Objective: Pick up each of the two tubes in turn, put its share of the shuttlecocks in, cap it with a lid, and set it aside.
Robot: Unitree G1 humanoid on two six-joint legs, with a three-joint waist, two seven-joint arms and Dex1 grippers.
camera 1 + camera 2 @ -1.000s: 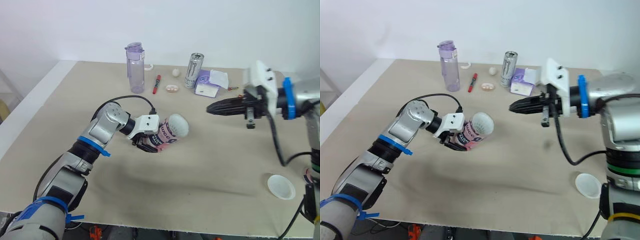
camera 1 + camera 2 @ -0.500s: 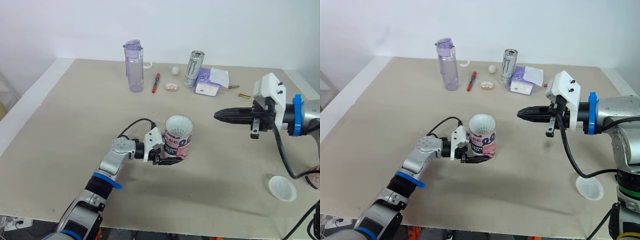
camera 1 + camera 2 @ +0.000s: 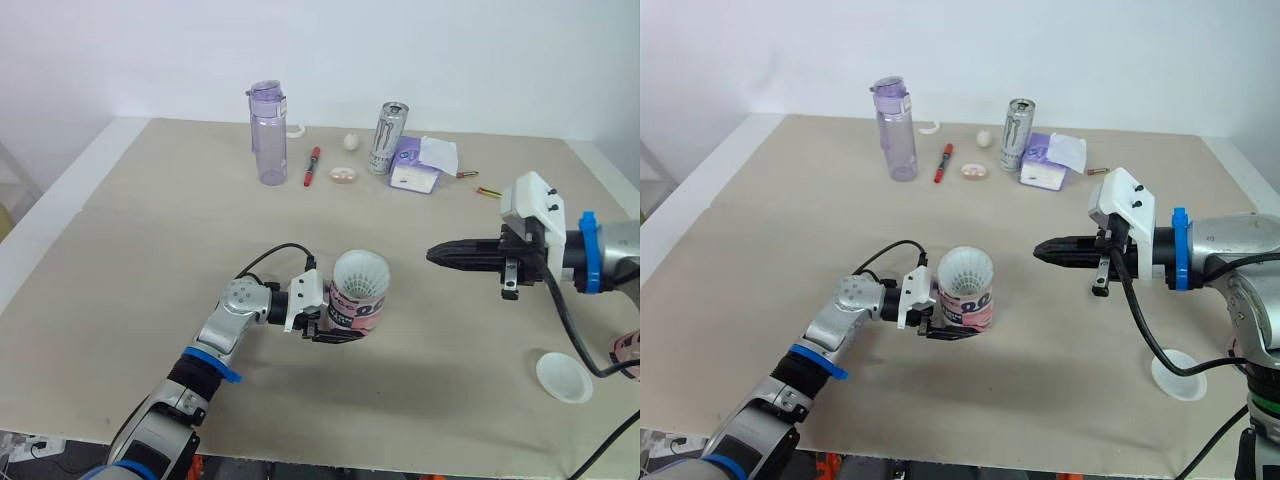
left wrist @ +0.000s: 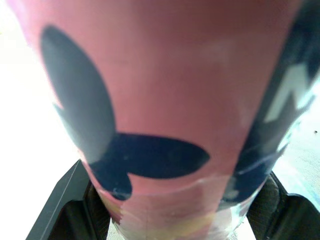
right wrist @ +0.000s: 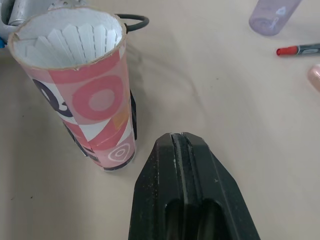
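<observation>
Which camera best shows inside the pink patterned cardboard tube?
Right wrist view: it looks into the pink patterned cardboard tube, showing white shuttlecock feathers. Eye views show its mouth from afar; left wrist view, its outer wall.

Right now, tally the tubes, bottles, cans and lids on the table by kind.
Shuttlecock tube: 2
Water bottle: 1
Energy drink can: 1
Lid: 1
Total: 5
</observation>
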